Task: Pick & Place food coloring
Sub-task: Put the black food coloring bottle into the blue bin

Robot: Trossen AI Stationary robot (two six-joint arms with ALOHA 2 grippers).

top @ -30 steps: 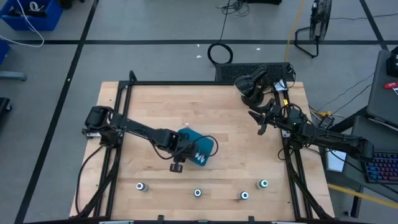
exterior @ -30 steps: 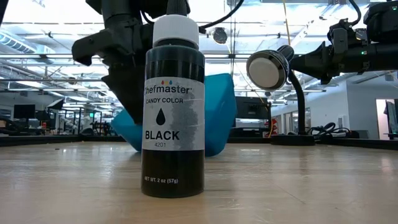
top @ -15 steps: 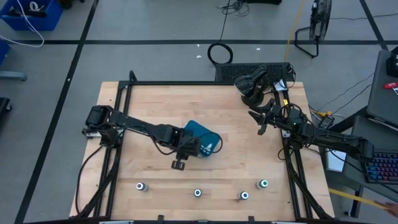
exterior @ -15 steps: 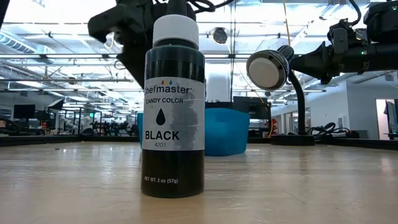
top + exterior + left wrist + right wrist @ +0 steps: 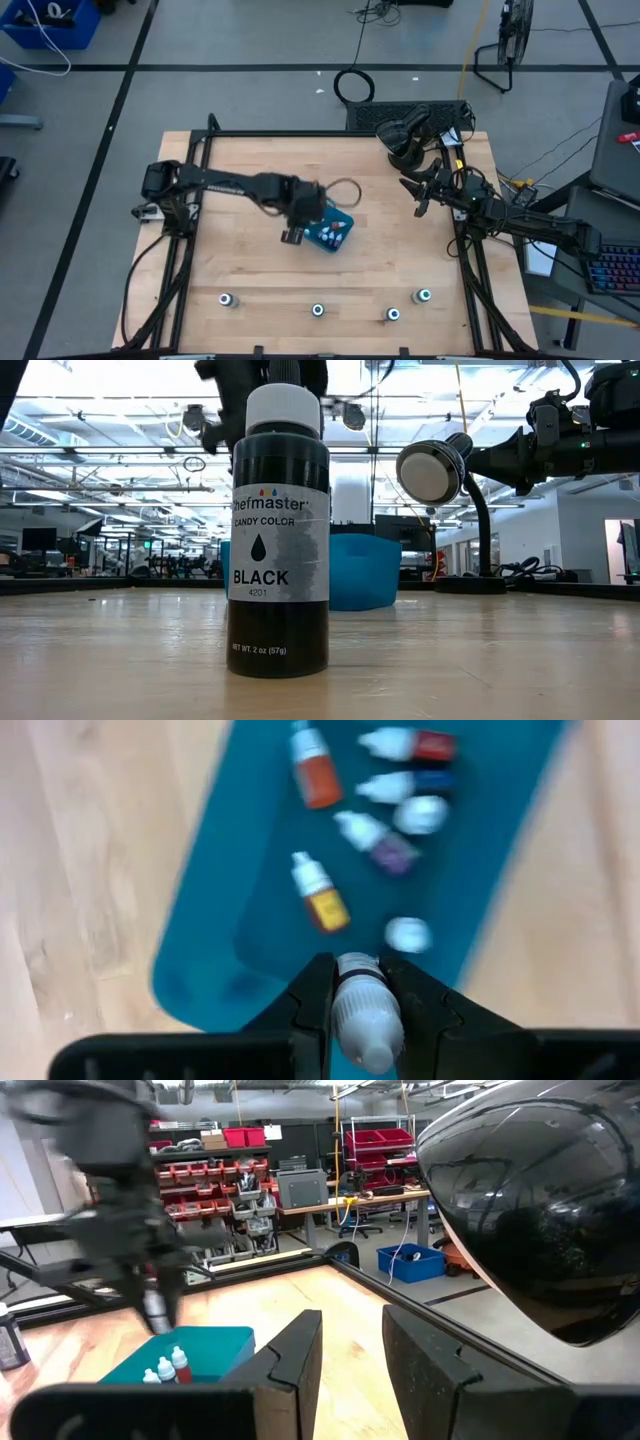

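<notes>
Overhead, the left arm has swung up and away from where it was a second ago: then its hand sat low beside the tipped teal tray, and now the left hand (image 5: 291, 234) hangs just at the near-left corner of the teal tray (image 5: 343, 218), which lies flat on the desk (image 5: 240, 170) with small bottles (image 5: 331, 237) showing inside it. Four dark bottles with green-white tops (image 5: 318, 310) stand in a loose row along the front edge, same places as before. The right hand (image 5: 420, 206) waits near the back right corner, unmoved

From desk height, a big black bottle (image 5: 279, 540) fills the middle of the picture, upright. Behind it the tray (image 5: 365, 570) now sits level, where a second ago it was tilted up on edge under the dark arm. Arm parts show at the upper right and behind the bottle's white cap

Through the left wrist camera, the left hand (image 5: 364, 1010) is pinching a tiny white-capped bottle (image 5: 364, 1012) between its two dark fingers (image 5: 312, 1010), held above the tray's (image 5: 215, 920) near end. More small bottles lie scattered in the tray just ahead: an orange one (image 5: 315, 775), a yellow one (image 5: 320, 895), a purple one (image 5: 378, 842), a red one (image 5: 410, 744)

Through the right wrist camera, the right hand (image 5: 348, 1355) holds nothing, its fingers (image 5: 296, 1350) slightly apart. Far off, the tray (image 5: 185, 1350) and a couple of bottles (image 5: 172, 1365) show under the blurred left arm (image 5: 130, 1200)
</notes>
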